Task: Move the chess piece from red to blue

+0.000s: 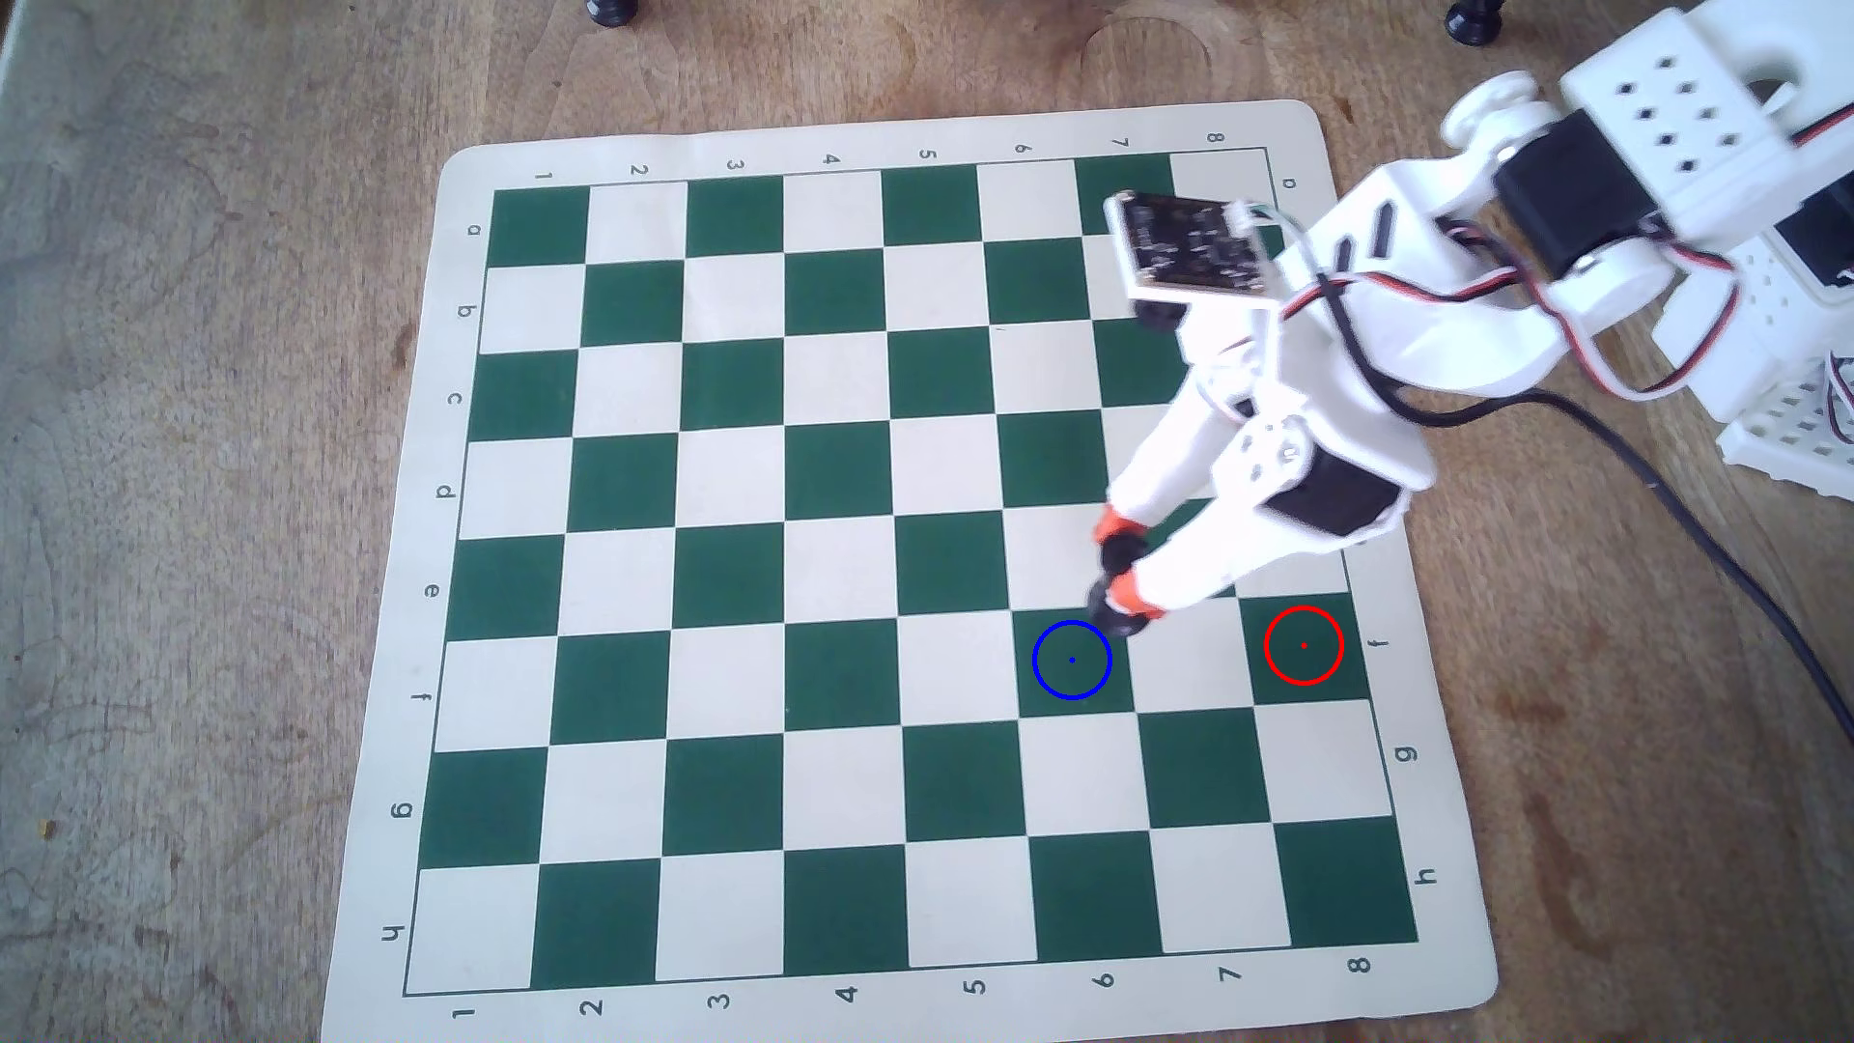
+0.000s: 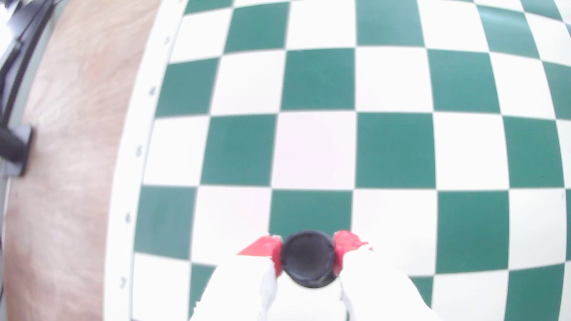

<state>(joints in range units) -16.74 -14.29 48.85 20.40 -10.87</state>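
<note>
1. Landmark: the blue circle point(image 1: 1071, 659), drawn on a dark square of the chessboard point(image 1: 702, 562) on the wooden worktop point(image 1: 201, 501). Nothing stands inside the ring in the overhead view.
2. Chess piece point(image 1: 1116, 587): just above and right of the blue circle, its base at the ring's upper-right edge, not yet centred on it. It looks lifted and tilted, though height off the board cannot be confirmed.
3. Claw point(image 1: 1122, 565): closed onto the chess piece, one red-tipped finger on each side. In the wrist view the piece's round base point(image 2: 309, 258) sits squarely between the red pads point(image 2: 339, 250), with no gap either side.
4. Red circle point(image 1: 1303, 646): two squares right of the blue circle, empty.
5. Progress, judged: pickup done and most of the carry done. Left: a short shift down-left to centre over the blue dot, lower, release.
</note>
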